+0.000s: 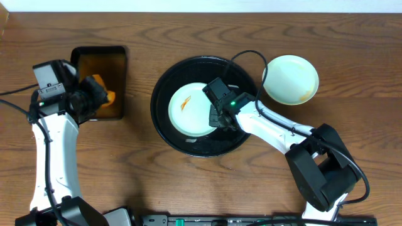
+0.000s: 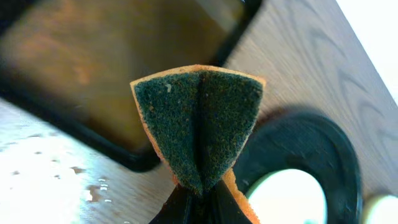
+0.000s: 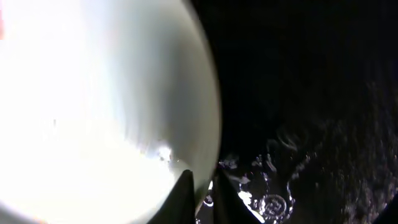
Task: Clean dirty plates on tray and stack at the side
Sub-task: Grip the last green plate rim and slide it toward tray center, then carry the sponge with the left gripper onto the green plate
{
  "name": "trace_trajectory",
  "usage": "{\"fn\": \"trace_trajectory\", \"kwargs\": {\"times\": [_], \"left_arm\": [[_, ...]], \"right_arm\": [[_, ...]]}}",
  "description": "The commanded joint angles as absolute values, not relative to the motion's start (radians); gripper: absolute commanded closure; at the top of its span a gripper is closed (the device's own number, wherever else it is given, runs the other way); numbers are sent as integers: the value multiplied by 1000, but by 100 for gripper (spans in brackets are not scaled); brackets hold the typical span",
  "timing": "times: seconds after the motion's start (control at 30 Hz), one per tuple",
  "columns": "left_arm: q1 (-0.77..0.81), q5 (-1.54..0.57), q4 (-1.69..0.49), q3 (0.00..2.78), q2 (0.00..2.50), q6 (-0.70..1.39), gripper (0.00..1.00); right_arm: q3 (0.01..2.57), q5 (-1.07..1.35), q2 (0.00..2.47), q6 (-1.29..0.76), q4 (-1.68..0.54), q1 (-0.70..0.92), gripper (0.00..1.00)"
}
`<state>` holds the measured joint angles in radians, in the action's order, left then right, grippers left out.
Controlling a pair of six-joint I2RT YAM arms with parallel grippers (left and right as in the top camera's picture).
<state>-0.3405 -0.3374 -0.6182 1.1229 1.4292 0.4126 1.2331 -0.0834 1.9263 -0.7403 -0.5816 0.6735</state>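
A pale mint plate [image 1: 185, 110] with an orange-red smear lies in the round black tray [image 1: 201, 149]. My right gripper [image 1: 217, 116] is shut on this plate's right rim, one finger on each side of the edge [image 3: 199, 186]. The plate [image 3: 93, 112] fills the left of the right wrist view, with the wet tray floor [image 3: 311, 93] beside it. My left gripper [image 1: 94, 94] is shut on a folded orange sponge with a dark green scrub face [image 2: 199, 124], held above the rectangular tray. A pale yellow plate [image 1: 290, 79] sits on the table right of the round tray. No third plate shows.
A rectangular black tray [image 1: 99, 56] with brownish liquid stands at the far left, under the sponge [image 2: 93, 62]. Water drops lie on the wood near it. The round tray [image 2: 329, 149] and mint plate [image 2: 286, 199] show in the left wrist view.
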Motion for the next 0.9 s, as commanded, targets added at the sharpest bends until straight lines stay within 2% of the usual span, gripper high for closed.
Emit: {"fn": "trace_trajectory", "kwargs": {"times": [0.0, 0.1, 0.2, 0.27, 0.4, 0.87], "left_arm": [[-290, -441, -612, 1122, 1431, 352, 93], [-236, -442, -613, 1122, 1431, 347, 92], [-174, -441, -613, 1122, 1431, 347, 92], [-131, -437, -613, 1122, 1431, 348, 92], [-61, -397, -613, 1120, 1431, 348, 92], [28, -375, -643, 1116, 1482, 388, 92]], "right_arm": [[1231, -85, 1938, -573, -582, 675, 97], [1231, -62, 1938, -567, -582, 673, 98], [1231, -62, 1938, -567, -582, 672, 88], [1231, -55, 1938, -567, -582, 668, 87], [1231, -42, 1938, -595, -578, 640, 94], [1230, 5, 2006, -582, -498, 573, 94]]}}
